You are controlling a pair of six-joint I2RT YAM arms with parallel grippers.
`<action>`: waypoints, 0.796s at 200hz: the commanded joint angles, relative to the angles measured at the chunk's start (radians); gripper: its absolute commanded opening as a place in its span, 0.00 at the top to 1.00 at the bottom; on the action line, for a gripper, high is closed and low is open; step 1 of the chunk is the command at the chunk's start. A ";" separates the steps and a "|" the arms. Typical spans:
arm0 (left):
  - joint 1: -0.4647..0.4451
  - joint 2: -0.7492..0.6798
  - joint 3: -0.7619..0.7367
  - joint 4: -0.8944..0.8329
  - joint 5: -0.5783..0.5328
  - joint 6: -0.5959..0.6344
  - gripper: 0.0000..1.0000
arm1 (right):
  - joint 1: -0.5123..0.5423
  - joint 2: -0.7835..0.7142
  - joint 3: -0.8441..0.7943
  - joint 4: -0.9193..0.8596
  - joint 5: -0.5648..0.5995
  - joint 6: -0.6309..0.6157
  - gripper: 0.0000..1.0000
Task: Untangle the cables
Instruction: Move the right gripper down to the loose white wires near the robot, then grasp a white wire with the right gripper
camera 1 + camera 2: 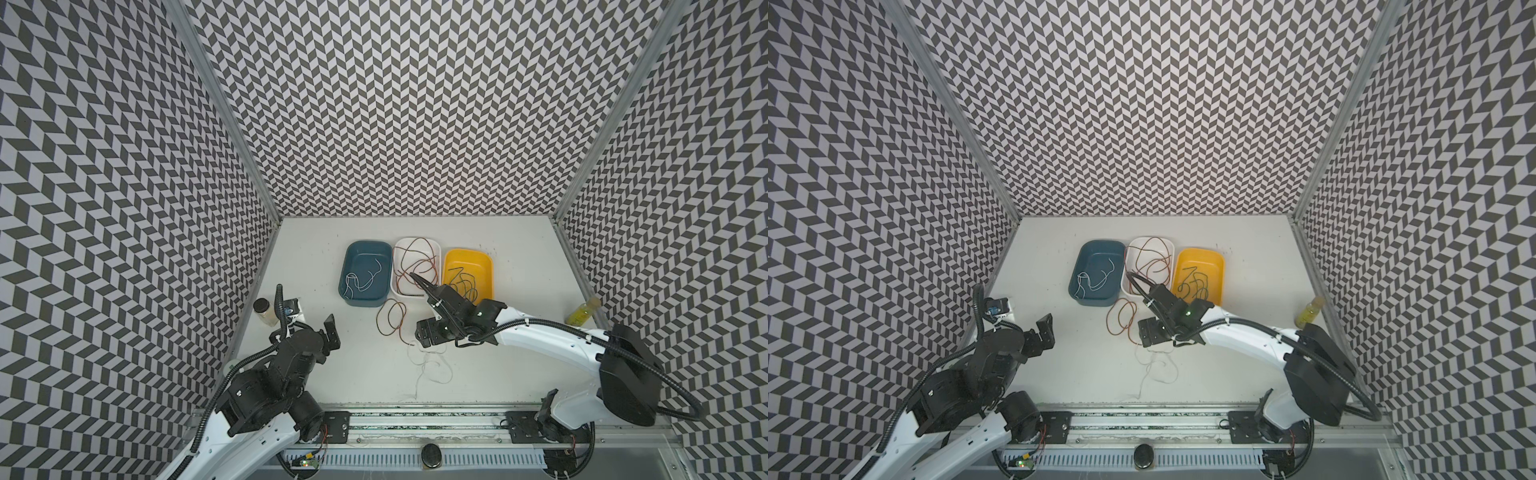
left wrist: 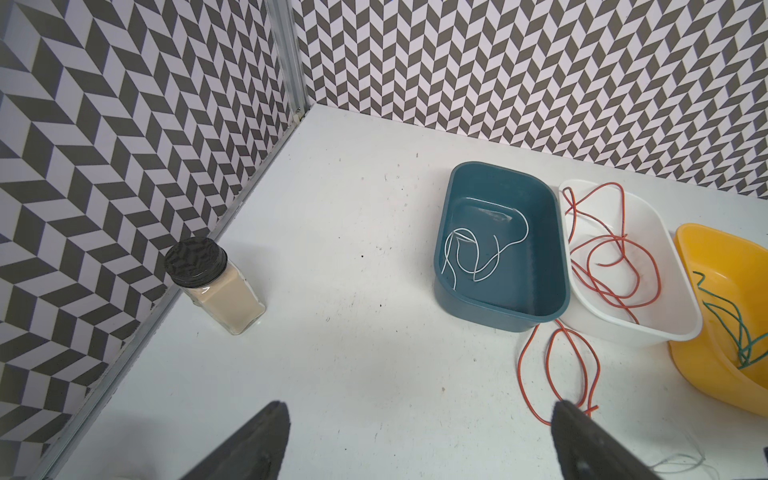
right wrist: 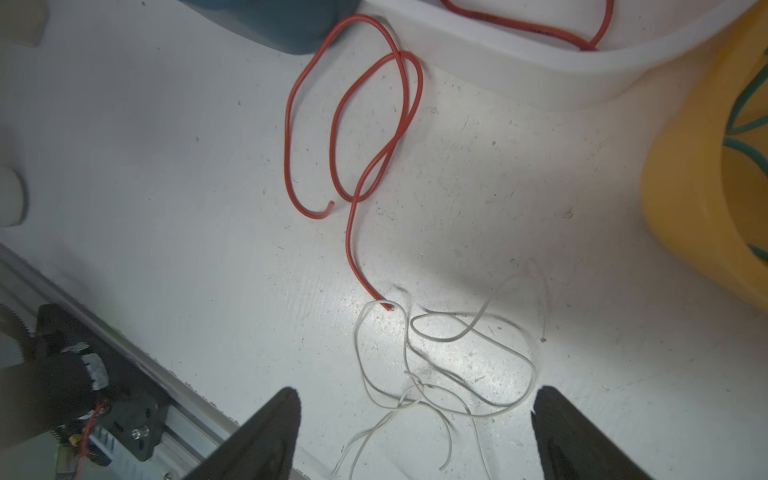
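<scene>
Several thin cables show in both top views. A red-brown cable [image 1: 379, 322] [image 3: 286, 141] loops on the table in front of the tubs, its end touching a tangled white cable [image 1: 432, 362] [image 3: 356, 336]. My right gripper [image 1: 424, 337] [image 3: 417, 392] hangs open just above that white tangle, and nothing is held. Another red-brown cable [image 1: 415, 257] fills the white tub [image 1: 415, 294]. A white cable [image 1: 365, 282] lies in the blue tub [image 1: 363, 302], and a dark green cable [image 1: 463, 282] in the yellow tub [image 1: 488, 266]. My left gripper [image 1: 329, 332] [image 2: 419, 407] is open over bare table at the left.
A jar of beige powder [image 1: 264, 311] [image 2: 216, 286] stands against the left wall. A yellow bottle [image 1: 584, 311] lies by the right wall. The three tubs sit side by side at the back centre. A metal rail [image 1: 415, 424] runs along the table's front edge.
</scene>
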 commanded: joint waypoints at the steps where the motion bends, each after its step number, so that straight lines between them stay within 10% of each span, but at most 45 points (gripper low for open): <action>1: 0.005 0.000 -0.009 0.007 -0.015 0.001 0.00 | 0.005 0.047 0.001 0.041 0.022 0.042 0.20; 159: 0.005 -0.006 -0.011 0.010 -0.015 0.002 0.00 | 0.003 0.208 0.064 0.054 0.012 0.039 0.80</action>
